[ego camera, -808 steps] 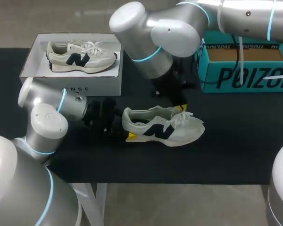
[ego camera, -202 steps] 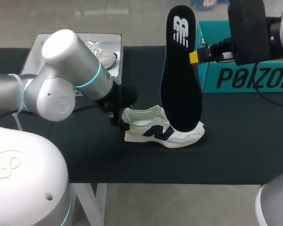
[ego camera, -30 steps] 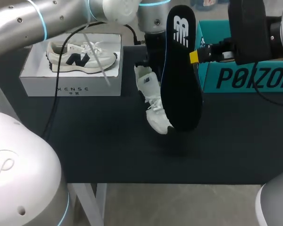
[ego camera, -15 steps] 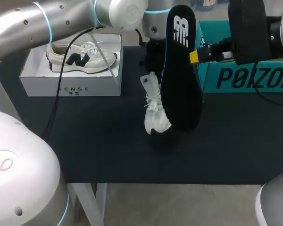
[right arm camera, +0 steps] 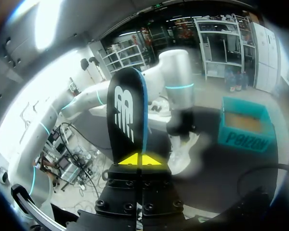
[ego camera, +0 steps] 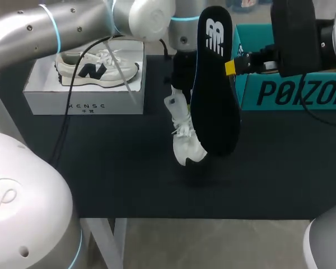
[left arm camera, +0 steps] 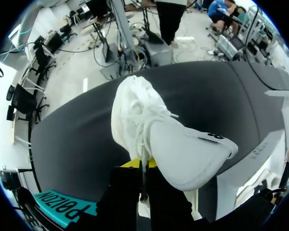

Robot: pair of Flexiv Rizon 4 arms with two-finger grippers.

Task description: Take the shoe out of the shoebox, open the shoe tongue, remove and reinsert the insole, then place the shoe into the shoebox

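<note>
A white shoe (ego camera: pixel 186 134) hangs toe-down over the middle of the black table (ego camera: pixel 101 168), laces facing the head camera. In the left wrist view my left gripper (left arm camera: pixel 143 166) is shut on the heel end of the shoe (left arm camera: pixel 149 120), whose toe points away from it. Just right of the shoe, the black insole (ego camera: pixel 214 84) stands upright in the air, logo end up. My right gripper (ego camera: pixel 231 67) is shut on its edge; its yellow tips (right arm camera: pixel 140 160) pinch the insole (right arm camera: pixel 127 115) in the right wrist view, with the shoe (right arm camera: pixel 183 151) beyond.
An open white shoebox (ego camera: pixel 84 100) at the back left holds a second white shoe (ego camera: pixel 95 64). A teal box (ego camera: pixel 291 84) stands at the back right. My left arm (ego camera: pixel 73 22) spans over the white box.
My left arm has lifted the shoe off the table and turned it, so its laces rather than its side now face the head camera. The right arm has lifted the insole into the air.
</note>
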